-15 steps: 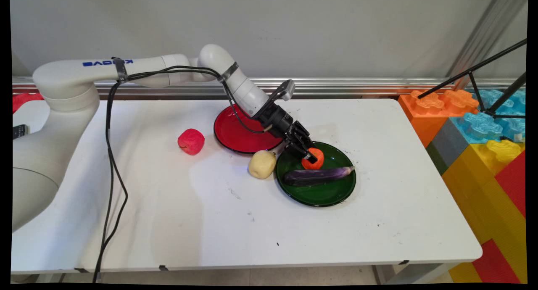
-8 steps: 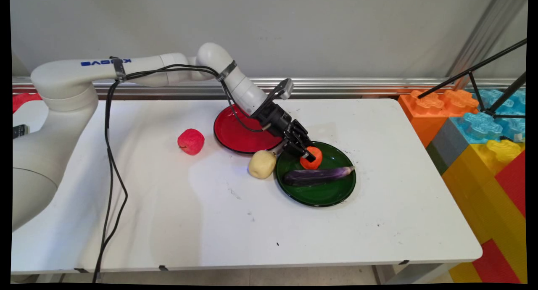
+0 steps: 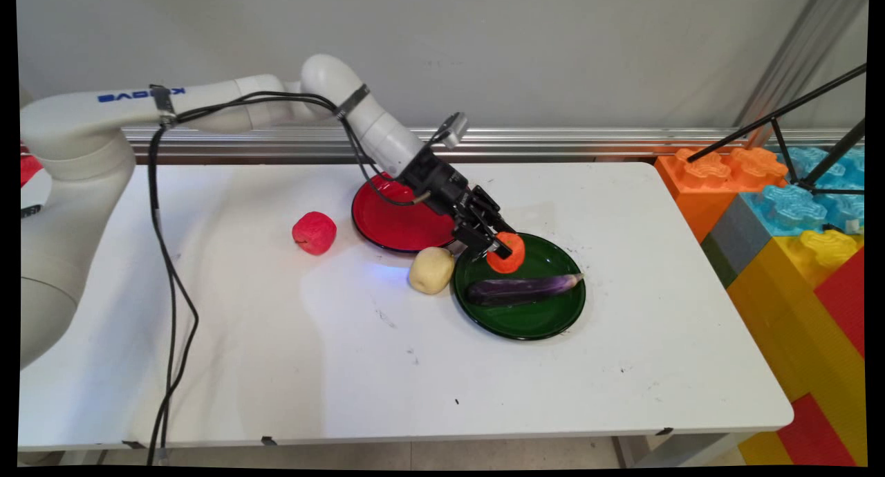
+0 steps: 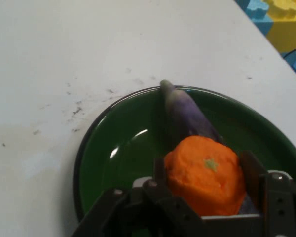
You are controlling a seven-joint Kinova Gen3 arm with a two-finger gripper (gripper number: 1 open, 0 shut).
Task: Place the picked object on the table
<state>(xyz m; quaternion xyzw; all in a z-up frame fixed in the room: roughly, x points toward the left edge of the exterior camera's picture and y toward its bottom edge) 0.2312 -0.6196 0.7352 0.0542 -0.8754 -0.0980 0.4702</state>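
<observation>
Orange fruit [image 3: 506,252] now higher above green plate [image 3: 553,318], pinched in tool [image 3: 495,247].

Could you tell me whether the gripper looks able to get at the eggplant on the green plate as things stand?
Probably not yet: the gripper is shut on the orange fruit, so its fingers are occupied. Otherwise the eggplant lies uncovered on the green plate, right beneath it.
</observation>
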